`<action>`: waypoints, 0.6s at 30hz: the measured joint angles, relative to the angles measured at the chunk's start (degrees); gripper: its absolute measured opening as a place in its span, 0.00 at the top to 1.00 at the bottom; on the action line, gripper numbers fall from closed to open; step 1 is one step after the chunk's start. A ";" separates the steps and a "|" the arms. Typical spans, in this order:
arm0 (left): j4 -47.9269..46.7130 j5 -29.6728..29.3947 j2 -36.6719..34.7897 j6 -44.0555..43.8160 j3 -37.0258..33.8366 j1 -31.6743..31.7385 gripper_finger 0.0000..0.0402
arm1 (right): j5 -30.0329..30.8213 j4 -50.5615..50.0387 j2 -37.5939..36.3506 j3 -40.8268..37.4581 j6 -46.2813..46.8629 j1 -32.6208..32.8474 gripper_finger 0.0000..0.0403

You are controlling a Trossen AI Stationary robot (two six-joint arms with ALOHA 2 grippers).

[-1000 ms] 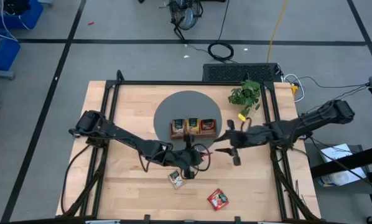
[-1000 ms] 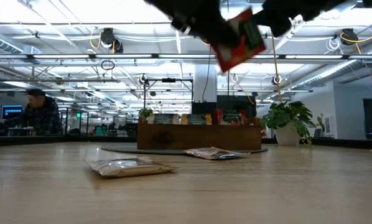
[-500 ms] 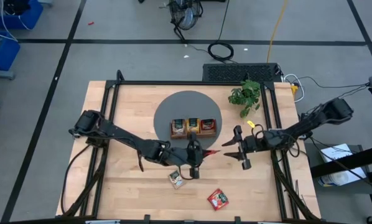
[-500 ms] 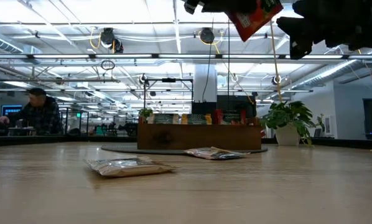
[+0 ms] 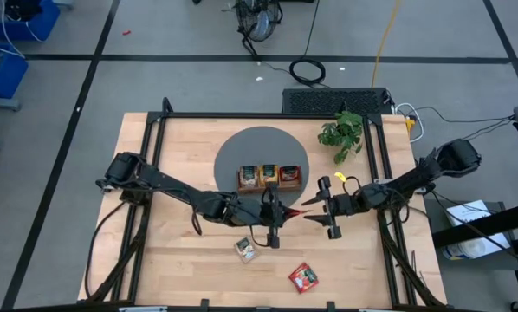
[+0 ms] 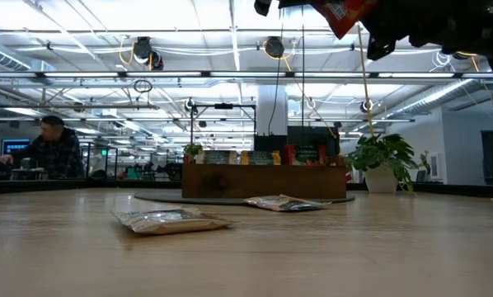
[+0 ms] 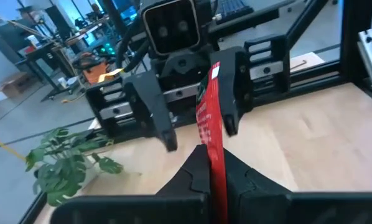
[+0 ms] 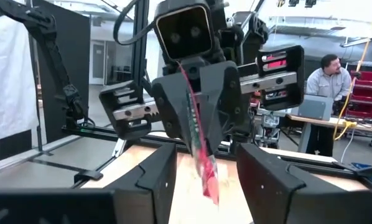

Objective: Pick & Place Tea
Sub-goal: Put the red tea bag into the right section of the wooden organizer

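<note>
Overhead, table-level, two facing wrist cameras.

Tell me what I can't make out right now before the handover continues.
- Red sachet label: edge-on in both wrist views, cut by the top edge in the low view.
- Tray contents: too small in the high view; the tray's front wall hides their lower parts in the low view.
- Table sachets print: seen flat-on, unreadable.
</note>
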 joint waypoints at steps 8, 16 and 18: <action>-1.48 0.00 0.00 -0.24 -0.01 0.16 0.98 | -0.03 -0.67 2.24 1.97 -1.31 0.00 0.83; -4.80 -0.07 0.00 -0.86 -0.01 0.13 0.91 | 0.15 -5.04 1.86 2.36 -0.25 -1.10 1.00; -6.55 -0.68 0.02 -0.88 -0.01 -0.01 0.87 | 0.13 -11.41 0.44 3.40 1.54 -1.93 1.00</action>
